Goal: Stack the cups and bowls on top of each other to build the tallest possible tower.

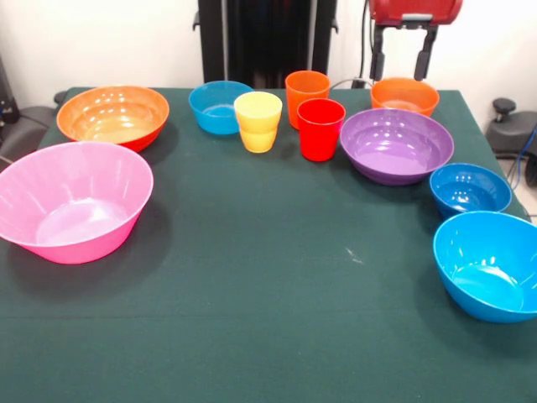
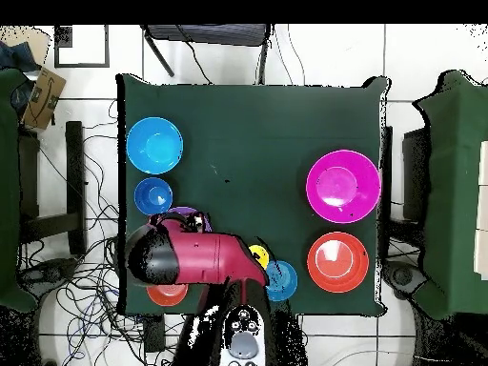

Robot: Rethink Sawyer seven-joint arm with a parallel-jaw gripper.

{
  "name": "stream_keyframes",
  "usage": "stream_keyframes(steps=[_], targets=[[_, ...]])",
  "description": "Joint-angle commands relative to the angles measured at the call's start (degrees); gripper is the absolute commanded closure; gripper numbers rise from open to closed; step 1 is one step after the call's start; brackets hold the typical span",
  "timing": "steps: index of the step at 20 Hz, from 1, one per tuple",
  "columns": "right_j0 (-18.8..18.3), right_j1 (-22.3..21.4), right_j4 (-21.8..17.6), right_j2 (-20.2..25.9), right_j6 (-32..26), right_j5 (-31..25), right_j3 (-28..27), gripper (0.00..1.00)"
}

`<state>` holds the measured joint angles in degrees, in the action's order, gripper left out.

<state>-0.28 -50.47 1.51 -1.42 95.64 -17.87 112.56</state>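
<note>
No tower stood yet: three cups, yellow (image 1: 258,121), orange (image 1: 306,94) and red (image 1: 320,128), and seven bowls lay singly on the tabletop (image 1: 252,277). The gripper (image 1: 404,52) hung over the purple bowl, jaws apart and empty. A narrow cup placed low would probably make later bowls tip.

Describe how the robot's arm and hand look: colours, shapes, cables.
In the overhead view the arm is a thick, rounded, glossy red tube with a black rounded end cap and a black joint where it bends toward the base. In the front view the hand shows a red housing at the top edge with two straight black prongs hanging below it. Dark cables hang beside it.
</note>
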Motion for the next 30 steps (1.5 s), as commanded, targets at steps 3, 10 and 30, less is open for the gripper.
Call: stream_keyframes(steps=[3, 10, 30], targets=[[-3.6, 2.1, -4.7, 4.3, 0.2, -3.9, -1.1, 0.00], [-5.8, 1.2, -3.5, 6.5, -0.7, -7.2, -3.0, 0.00], [-7.2, -2.7, -1.8, 7.9, 0.0, -13.6, -3.9, 0.00]])
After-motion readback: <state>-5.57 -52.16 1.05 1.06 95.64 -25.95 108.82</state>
